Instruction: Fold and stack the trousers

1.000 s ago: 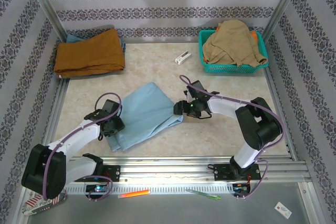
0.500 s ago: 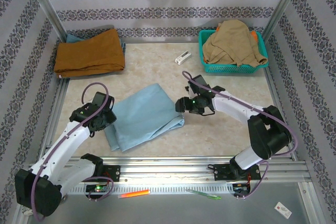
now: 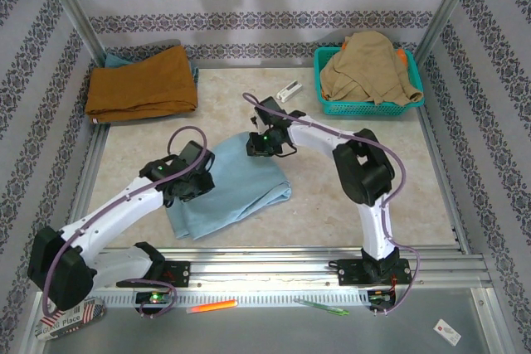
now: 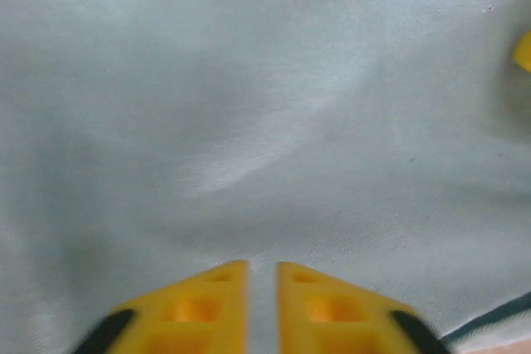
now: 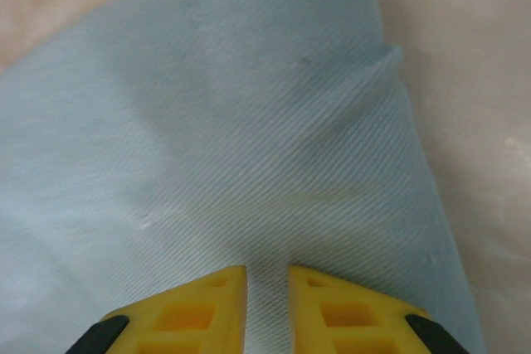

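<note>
Left wrist: left gripper [image 4: 263, 268] jaws nearly together over trousers [image 4: 249, 122] | right wrist: right gripper [image 5: 267, 271] likewise | whether either pinches cloth: unclear

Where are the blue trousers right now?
In the top view the trousers lie folded mid-table, left of centre, with the left gripper on their left part and the right gripper at their far corner.

The left arm [image 3: 112, 209] and right arm [image 3: 319, 130] wear white shells between black joint housings, each trailed by a looping mauve cable [image 3: 184, 128]. Green lights glow on both. The left gripper [image 4: 262, 268] and right gripper [image 5: 267, 271] carry yellow fingers [image 4: 207, 300] with square recesses and black outer edges
</note>
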You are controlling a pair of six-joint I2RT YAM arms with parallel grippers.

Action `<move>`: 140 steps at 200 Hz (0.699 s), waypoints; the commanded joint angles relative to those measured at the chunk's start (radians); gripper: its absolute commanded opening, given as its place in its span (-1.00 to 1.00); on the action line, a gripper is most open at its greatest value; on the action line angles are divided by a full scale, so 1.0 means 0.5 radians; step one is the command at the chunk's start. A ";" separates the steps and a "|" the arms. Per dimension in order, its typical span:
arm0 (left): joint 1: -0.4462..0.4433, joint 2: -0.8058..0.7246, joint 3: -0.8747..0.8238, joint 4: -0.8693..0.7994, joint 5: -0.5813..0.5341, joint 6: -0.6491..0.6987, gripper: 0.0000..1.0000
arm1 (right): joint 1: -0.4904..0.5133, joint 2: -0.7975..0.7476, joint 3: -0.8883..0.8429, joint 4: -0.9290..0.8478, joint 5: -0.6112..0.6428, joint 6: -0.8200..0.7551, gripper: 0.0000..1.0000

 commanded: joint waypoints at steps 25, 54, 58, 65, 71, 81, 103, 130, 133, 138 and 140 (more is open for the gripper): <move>-0.040 0.074 -0.494 0.236 -0.059 -0.237 -0.81 | -0.060 0.113 -0.021 -0.054 -0.050 0.003 -0.62; 0.011 0.175 -0.677 0.379 -0.045 -0.257 -0.80 | -0.131 0.070 -0.161 -0.074 -0.049 -0.047 -0.64; 0.032 0.198 -0.685 0.405 -0.032 -0.241 -0.80 | -0.138 0.061 -0.184 -0.077 -0.050 -0.060 -0.64; 0.069 0.243 -0.675 0.456 -0.009 -0.196 -0.81 | -0.148 0.039 -0.230 -0.077 -0.048 -0.077 -0.65; 0.098 0.288 -0.653 0.495 -0.003 -0.151 -0.80 | -0.154 0.021 -0.270 -0.086 -0.034 -0.090 -0.66; 0.151 0.387 -0.581 0.540 -0.003 -0.064 -0.80 | -0.166 -0.019 -0.347 -0.107 -0.014 -0.108 -0.69; 0.235 0.703 -0.268 0.560 0.002 0.192 -0.85 | -0.238 -0.184 -0.600 -0.046 0.021 -0.078 -0.76; 0.237 1.047 0.140 0.573 -0.025 0.509 -0.88 | -0.327 -0.371 -0.902 0.055 0.020 -0.069 -0.78; 0.239 1.087 0.184 0.568 -0.027 0.532 -0.88 | -0.330 -0.387 -0.925 0.051 0.031 -0.075 -0.78; 0.239 1.159 0.272 0.560 -0.026 0.574 -0.88 | -0.333 -0.416 -0.971 0.056 0.056 -0.074 -0.78; 0.239 1.184 0.307 0.554 -0.023 0.587 -0.88 | -0.334 -0.431 -0.999 0.064 0.064 -0.075 -0.78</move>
